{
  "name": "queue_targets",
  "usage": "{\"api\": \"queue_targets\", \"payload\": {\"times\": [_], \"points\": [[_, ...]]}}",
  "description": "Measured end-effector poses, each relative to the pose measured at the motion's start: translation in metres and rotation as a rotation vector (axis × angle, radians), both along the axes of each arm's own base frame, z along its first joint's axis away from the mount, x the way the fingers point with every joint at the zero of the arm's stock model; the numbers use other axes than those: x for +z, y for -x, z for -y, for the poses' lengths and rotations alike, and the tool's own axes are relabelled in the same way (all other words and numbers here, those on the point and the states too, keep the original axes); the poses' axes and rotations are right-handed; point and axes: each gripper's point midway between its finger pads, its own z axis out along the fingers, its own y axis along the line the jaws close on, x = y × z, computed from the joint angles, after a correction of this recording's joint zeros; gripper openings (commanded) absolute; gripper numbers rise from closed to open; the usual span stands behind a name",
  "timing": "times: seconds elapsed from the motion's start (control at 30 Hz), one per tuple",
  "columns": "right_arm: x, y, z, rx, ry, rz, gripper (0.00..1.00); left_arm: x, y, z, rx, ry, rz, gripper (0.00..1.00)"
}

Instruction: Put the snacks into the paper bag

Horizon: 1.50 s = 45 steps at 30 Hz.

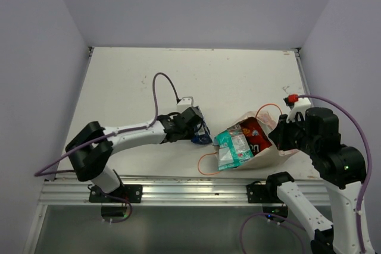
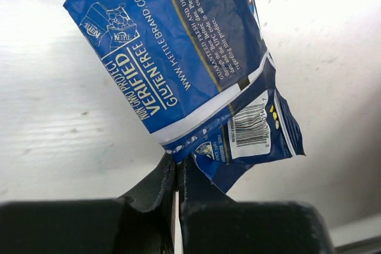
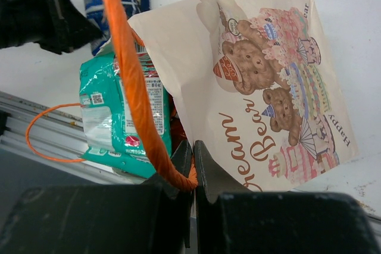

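Observation:
The paper bag [image 1: 271,151] lies on its side at the table's front right, mouth toward the left, with bear print in the right wrist view [image 3: 268,87]. The teal-and-white packet [image 1: 232,149] and the red-orange Doritos packet [image 1: 255,134] stick out of its mouth; the teal one also shows in the right wrist view [image 3: 113,111]. My right gripper [image 3: 193,147] is shut on the bag's rim by its orange handle [image 3: 128,69]. My left gripper [image 2: 177,160] is shut on the dark blue packet [image 2: 184,57], just left of the bag [image 1: 201,134]. The pink-and-white packet is hidden.
A second orange handle loop [image 1: 207,163] lies on the table in front of the bag. The aluminium rail [image 1: 178,191] runs along the near edge. White walls enclose the table on three sides.

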Motion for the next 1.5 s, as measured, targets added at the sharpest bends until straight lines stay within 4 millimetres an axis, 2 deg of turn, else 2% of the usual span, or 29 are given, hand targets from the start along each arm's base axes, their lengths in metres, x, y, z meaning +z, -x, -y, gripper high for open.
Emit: {"api": "queue_targets", "payload": {"times": [0.07, 0.1, 0.2, 0.27, 0.3, 0.33, 0.4, 0.47, 0.57, 0.67, 0.77, 1.03, 1.3, 1.5], "points": [[0.000, 0.000, 0.000, 0.000, 0.000, 0.000, 0.00, 0.033, -0.003, -0.010, 0.026, 0.008, 0.056, 0.00], [0.000, 0.000, 0.000, 0.000, 0.000, 0.000, 0.00, 0.057, -0.007, -0.009, 0.036, 0.041, 0.095, 0.00], [0.000, 0.000, 0.000, 0.000, 0.000, 0.001, 0.00, 0.151, -0.019, 0.008, 0.037, 0.211, 0.231, 0.00], [0.000, 0.000, 0.000, 0.001, -0.001, 0.001, 0.00, 0.215, -0.020, 0.025, 0.015, 0.332, 0.319, 0.00], [0.000, 0.000, 0.000, 0.001, -0.001, 0.001, 0.00, 0.241, -0.016, 0.033, -0.004, 0.386, 0.350, 0.00], [0.000, 0.000, 0.000, 0.001, -0.001, 0.001, 0.00, 0.260, -0.009, 0.041, -0.028, 0.430, 0.368, 0.00], [0.000, 0.000, 0.000, 0.001, -0.001, 0.002, 0.00, 0.279, 0.008, 0.055, -0.083, 0.484, 0.375, 0.00], [0.001, 0.001, 0.000, 0.001, -0.002, 0.004, 0.00, 0.275, 0.028, 0.072, -0.149, 0.492, 0.345, 0.00], [0.001, 0.001, 0.000, 0.000, -0.002, 0.006, 0.00, 0.250, 0.055, 0.096, -0.233, 0.458, 0.281, 0.00], [0.001, 0.001, 0.000, 0.000, -0.001, 0.006, 0.00, 0.228, 0.077, 0.112, -0.298, 0.418, 0.232, 0.00], [0.001, 0.001, 0.001, -0.001, -0.001, 0.006, 0.00, 0.219, 0.094, 0.118, -0.346, 0.405, 0.203, 0.00], [0.001, 0.002, 0.001, -0.002, 0.000, 0.006, 0.00, 0.217, 0.108, 0.124, -0.378, 0.415, 0.177, 0.00], [-0.001, 0.003, 0.002, -0.007, 0.006, -0.001, 0.00, 0.183, 0.124, 0.145, -0.441, 0.358, 0.088, 0.00], [-0.003, 0.006, 0.006, -0.025, 0.018, -0.009, 0.00, 0.177, 0.126, 0.152, -0.474, 0.344, 0.077, 0.00]]}}
